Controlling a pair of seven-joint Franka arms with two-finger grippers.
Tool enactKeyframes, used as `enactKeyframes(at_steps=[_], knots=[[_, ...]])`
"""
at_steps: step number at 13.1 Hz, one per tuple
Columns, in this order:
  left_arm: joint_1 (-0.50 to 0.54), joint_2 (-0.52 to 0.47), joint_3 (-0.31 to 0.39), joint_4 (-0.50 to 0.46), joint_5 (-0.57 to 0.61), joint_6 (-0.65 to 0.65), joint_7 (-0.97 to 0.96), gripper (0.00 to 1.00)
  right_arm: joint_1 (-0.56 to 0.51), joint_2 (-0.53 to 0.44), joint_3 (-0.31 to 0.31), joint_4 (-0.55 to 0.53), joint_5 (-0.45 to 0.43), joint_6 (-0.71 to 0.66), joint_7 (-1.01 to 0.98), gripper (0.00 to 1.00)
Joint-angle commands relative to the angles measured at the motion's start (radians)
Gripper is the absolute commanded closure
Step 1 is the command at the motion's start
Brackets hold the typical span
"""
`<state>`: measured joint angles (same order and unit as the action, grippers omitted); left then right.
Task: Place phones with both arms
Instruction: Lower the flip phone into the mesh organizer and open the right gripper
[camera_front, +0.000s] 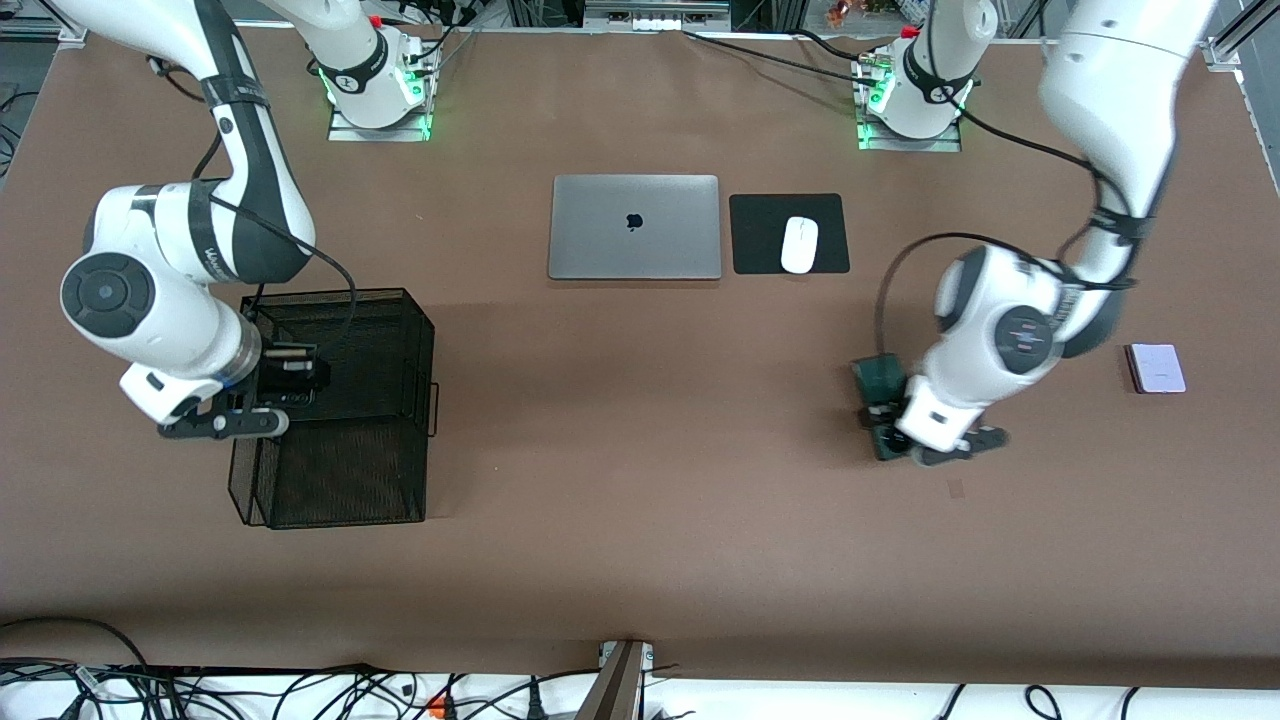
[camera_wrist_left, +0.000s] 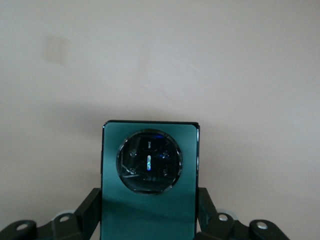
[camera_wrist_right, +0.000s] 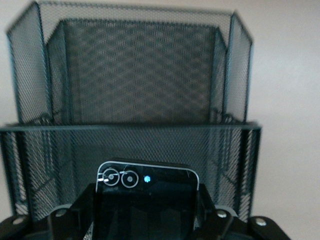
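gripping the green phone (camera_wrist_left: 148, 175), the left gripper (camera_front: 886, 428) is hovering near the mouse pad (camera_front: 789, 233). the right gripper (camera_front: 290, 378) is pinching the black flip phone (camera_wrist_right: 147, 192) over the mesh basket (camera_front: 340, 495).

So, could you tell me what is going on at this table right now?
Both arms are carrying phones. The right gripper holds the black flip phone over the black mesh basket at the right arm's end of the table. The left gripper grips the dark green phone above bare tabletop at the left arm's end. The pale lilac phone lies on the table, untouched. A closed grey laptop and a white mouse on its black pad sit between the bases.
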<state>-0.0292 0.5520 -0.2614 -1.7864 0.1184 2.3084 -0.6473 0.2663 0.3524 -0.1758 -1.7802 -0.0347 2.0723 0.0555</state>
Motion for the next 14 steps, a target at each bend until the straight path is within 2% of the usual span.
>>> enactKeyframes(at_steps=[1, 4, 7, 9, 12, 14], knots=[[-0.131, 0.058, 0.014, 0.128, 0.029, -0.078, -0.176, 1.00, 0.008, -0.061, -0.031, -0.113, 0.044, 0.060, -0.037, 0.92], [-0.283, 0.165, 0.018, 0.276, 0.030, -0.080, -0.313, 1.00, 0.008, -0.067, -0.056, -0.151, 0.045, 0.061, -0.077, 0.91], [-0.398, 0.244, 0.043, 0.396, 0.030, -0.075, -0.315, 1.00, 0.008, -0.059, -0.059, -0.154, 0.062, 0.063, -0.086, 0.91], [-0.503, 0.291, 0.092, 0.479, 0.032, -0.075, -0.313, 1.00, 0.007, -0.044, -0.063, -0.154, 0.076, 0.064, -0.086, 0.85], [-0.696, 0.380, 0.218, 0.591, 0.052, -0.075, -0.318, 1.00, -0.001, -0.036, -0.063, -0.154, 0.076, 0.061, -0.088, 0.82], [-0.753, 0.442, 0.238, 0.653, 0.052, -0.075, -0.333, 1.00, -0.009, -0.024, -0.063, -0.153, 0.078, 0.064, -0.088, 0.75]])
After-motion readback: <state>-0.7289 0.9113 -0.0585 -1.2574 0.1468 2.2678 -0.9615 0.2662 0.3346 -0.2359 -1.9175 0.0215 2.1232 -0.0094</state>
